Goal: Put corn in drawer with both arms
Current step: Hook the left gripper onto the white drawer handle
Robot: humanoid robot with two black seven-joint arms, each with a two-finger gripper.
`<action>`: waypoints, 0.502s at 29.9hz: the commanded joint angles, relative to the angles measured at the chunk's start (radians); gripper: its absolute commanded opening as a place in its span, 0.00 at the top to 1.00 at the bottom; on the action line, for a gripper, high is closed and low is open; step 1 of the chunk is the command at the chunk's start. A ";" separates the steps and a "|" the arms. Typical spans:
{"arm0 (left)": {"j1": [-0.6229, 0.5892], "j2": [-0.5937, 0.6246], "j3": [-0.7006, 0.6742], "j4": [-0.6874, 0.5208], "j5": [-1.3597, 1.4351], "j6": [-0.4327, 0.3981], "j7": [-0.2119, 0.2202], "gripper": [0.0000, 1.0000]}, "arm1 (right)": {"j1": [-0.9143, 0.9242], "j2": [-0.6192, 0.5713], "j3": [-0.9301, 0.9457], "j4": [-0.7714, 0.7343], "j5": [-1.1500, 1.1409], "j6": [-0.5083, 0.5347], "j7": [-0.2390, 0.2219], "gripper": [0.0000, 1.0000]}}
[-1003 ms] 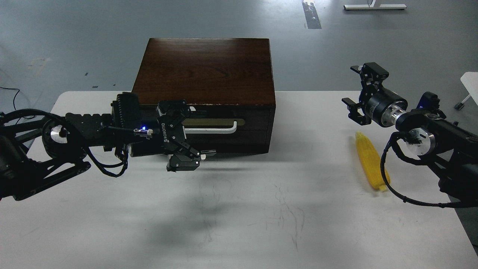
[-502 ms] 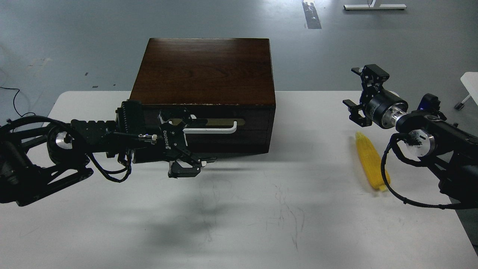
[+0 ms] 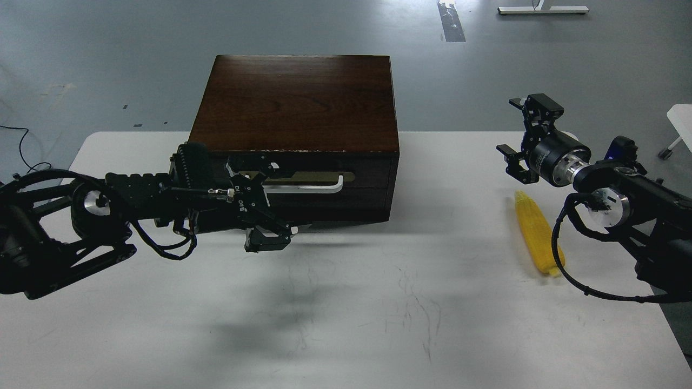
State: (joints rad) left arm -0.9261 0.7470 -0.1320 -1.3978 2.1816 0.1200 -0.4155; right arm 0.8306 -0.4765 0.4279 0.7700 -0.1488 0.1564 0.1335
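The dark brown wooden box (image 3: 294, 102) stands at the back middle of the white table (image 3: 378, 302). Its drawer (image 3: 367, 173) is closed, with a white bar handle (image 3: 311, 188) on a brass-coloured plate. My left gripper (image 3: 268, 200) is open and empty. It is in front of the left end of the handle, with one finger high and one lower, well above the table. The yellow corn (image 3: 537, 235) lies on the table at the right. My right gripper (image 3: 520, 136) is open and empty, raised just behind the corn's far tip.
The table's right edge runs close behind the corn and under my right arm. The grey floor lies beyond the table. A white object (image 3: 681, 116) shows at the far right edge.
My left gripper has moved closer to the drawer front and lower, rolling so its fingers frame the handle's left end. My right arm has barely moved. The corn lies still.
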 commanded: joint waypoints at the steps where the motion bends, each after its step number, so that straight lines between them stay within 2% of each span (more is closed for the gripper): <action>1: 0.001 0.000 0.000 0.000 0.000 -0.020 0.004 0.01 | -0.004 0.001 0.000 -0.003 0.000 0.000 0.000 0.00; 6: -0.005 -0.002 -0.001 0.000 0.000 -0.069 0.009 0.01 | -0.004 0.002 0.000 -0.006 0.000 0.000 0.000 0.00; 15: -0.011 -0.017 0.000 0.006 0.000 -0.079 0.014 0.01 | -0.013 0.004 0.000 -0.015 0.000 0.002 0.000 0.00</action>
State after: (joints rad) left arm -0.9368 0.7307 -0.1338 -1.3927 2.1816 0.0418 -0.4022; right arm 0.8238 -0.4737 0.4279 0.7573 -0.1488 0.1567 0.1335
